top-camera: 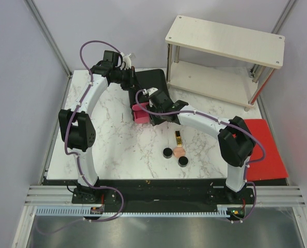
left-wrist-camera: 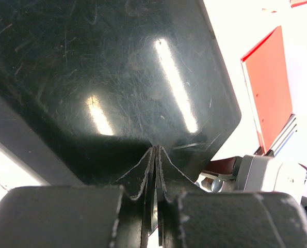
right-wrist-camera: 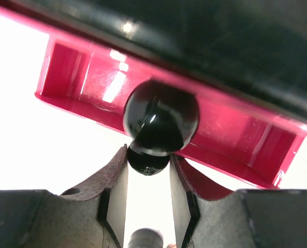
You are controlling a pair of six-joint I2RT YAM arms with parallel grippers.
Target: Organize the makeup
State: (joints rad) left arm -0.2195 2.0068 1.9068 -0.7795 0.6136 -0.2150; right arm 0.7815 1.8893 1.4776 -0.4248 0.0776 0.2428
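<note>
White marble covers the bench (top-camera: 112,144), and a black box (top-camera: 152,82) stands near its back. At the box front, the right hand (right-wrist-camera: 149,157) is clenched on the round black knob (right-wrist-camera: 161,124) of a pink drawer (top-camera: 139,114) that sticks out a little. At the box's far left side, the left hand (left-wrist-camera: 156,150) is squeezed shut with nothing in it and leans on the box. The makeup lies in front of the box: two black jars (top-camera: 167,152) (top-camera: 183,161), a peach puff (top-camera: 179,152) and a gold-black tube (top-camera: 178,137). I think the best way is to pull the knob straight out, slowly, while the left hand stops the box from sliding.

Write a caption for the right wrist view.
Right gripper closed on the black knob of a pink drawer in the black box.
</note>
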